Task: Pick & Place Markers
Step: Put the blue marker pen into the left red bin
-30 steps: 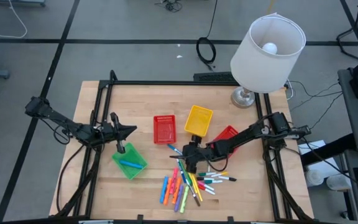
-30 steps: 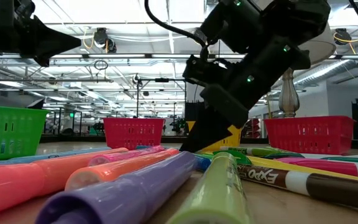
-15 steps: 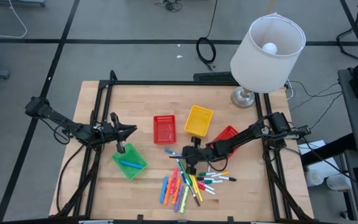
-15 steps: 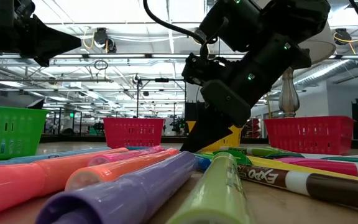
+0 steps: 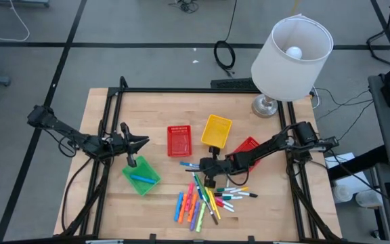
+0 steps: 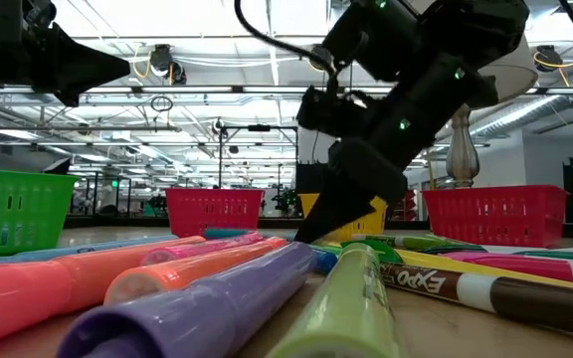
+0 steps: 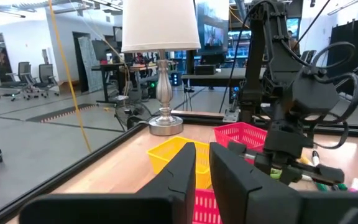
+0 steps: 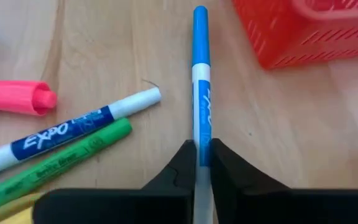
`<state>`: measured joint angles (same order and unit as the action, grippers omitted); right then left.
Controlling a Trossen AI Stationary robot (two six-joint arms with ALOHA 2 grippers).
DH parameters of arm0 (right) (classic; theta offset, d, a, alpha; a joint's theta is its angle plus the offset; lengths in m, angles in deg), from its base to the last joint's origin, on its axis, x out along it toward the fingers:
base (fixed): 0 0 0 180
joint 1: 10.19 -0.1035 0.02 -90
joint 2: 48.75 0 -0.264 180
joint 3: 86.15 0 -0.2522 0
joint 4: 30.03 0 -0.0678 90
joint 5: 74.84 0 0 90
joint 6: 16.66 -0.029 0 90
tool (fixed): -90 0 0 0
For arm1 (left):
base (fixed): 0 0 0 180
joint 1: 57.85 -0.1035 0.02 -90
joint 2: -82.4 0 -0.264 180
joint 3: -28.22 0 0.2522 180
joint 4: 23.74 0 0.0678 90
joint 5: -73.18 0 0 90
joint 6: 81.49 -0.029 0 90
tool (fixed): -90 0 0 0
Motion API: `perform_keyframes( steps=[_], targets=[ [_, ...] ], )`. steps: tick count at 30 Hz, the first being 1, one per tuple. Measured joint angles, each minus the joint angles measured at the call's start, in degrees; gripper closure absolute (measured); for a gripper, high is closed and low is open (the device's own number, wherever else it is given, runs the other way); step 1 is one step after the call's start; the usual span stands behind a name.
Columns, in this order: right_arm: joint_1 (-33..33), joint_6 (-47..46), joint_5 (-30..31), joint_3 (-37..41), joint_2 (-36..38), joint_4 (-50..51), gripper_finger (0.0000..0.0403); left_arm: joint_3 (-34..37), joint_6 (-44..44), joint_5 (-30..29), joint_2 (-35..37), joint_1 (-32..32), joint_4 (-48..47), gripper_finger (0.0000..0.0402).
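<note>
Wood tabletop w/ black frame rails along its edges, grey floor w/ dark seams all round; low view looks into a big room w/ ceiling lights. Lamp stands at far right corner. Markers lie fanned out near the front edge, centre-right. Red basket, yellow basket and a second red basket sit mid-table; green basket front-left w/ one blue pen inside. Right gripper is down at the pile's far end, fingers pinched on a blue marker lying on the wood beside the red basket. Left gripper hangs over the green basket's far side, fingers nearly together, holding nothing. Far-left tabletop bare.
</note>
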<state>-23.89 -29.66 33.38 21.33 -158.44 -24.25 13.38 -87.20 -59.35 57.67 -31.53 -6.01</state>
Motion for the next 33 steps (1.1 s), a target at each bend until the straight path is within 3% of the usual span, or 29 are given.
perform_keyframes(
  steps=[10,17,25,30,33],
  targets=[
    [-2.25,1.95,1.6,-0.15,4.72,-1.94,0.0388,-0.02,0.04,0.06,0.0,0.0,0.05,0.0346],
    [-1.44,1.7,1.51,-0.24,9.81,-10.68,0.0388,-0.02,0.04,0.09,0.0,0.0,0.19,0.0346],
    [4.94,-7.87,1.2,-0.31,10.96,-19.05,0.0388,-0.02,0.03,0.06,0.0,0.0,1.56,0.0346],
    [8.65,-14.3,1.03,-0.18,7.9,-20.17,0.0388,-0.02,0.02,0.04,0.01,0.02,2.46,0.0346],
    [10.01,-17.88,1.06,-0.42,4.96,-25.94,0.0388,-0.02,0.02,0.04,0.0,0.01,2.71,0.0346]
  ],
)
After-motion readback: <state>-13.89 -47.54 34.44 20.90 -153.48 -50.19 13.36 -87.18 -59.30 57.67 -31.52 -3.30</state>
